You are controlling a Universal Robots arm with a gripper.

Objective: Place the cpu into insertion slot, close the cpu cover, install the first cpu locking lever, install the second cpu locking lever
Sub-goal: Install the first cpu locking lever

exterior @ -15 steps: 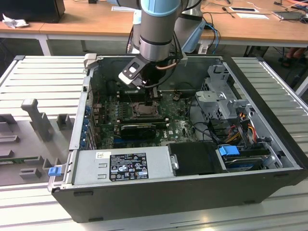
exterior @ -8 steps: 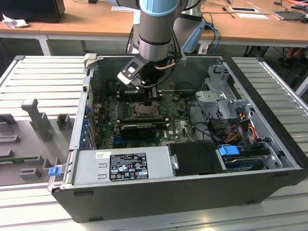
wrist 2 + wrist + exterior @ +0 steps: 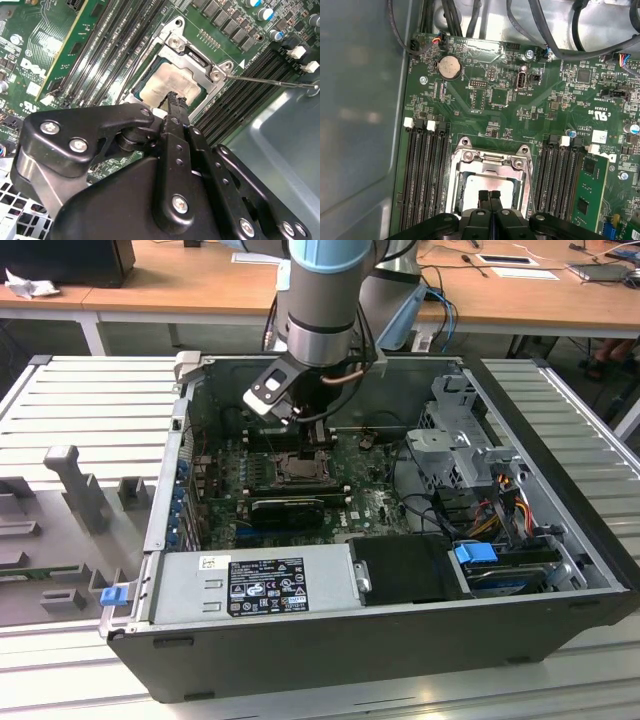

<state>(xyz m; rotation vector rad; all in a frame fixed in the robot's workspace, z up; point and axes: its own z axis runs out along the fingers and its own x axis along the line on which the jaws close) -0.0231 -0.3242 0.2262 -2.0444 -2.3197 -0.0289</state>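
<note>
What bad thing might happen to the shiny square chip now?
1. The gripper, shut, is right above the cpu; pressing hard or off-centre might scratch or tilt it.
2. One thin locking lever sticks out sideways, seemingly unhooked, so the cpu cover may lift, or the gripper could snag the lever.

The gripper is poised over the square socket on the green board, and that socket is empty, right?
Not empty: the cpu lies in it, framed by the cpu cover, as the second wrist view shows. The gripper is over it.
</note>
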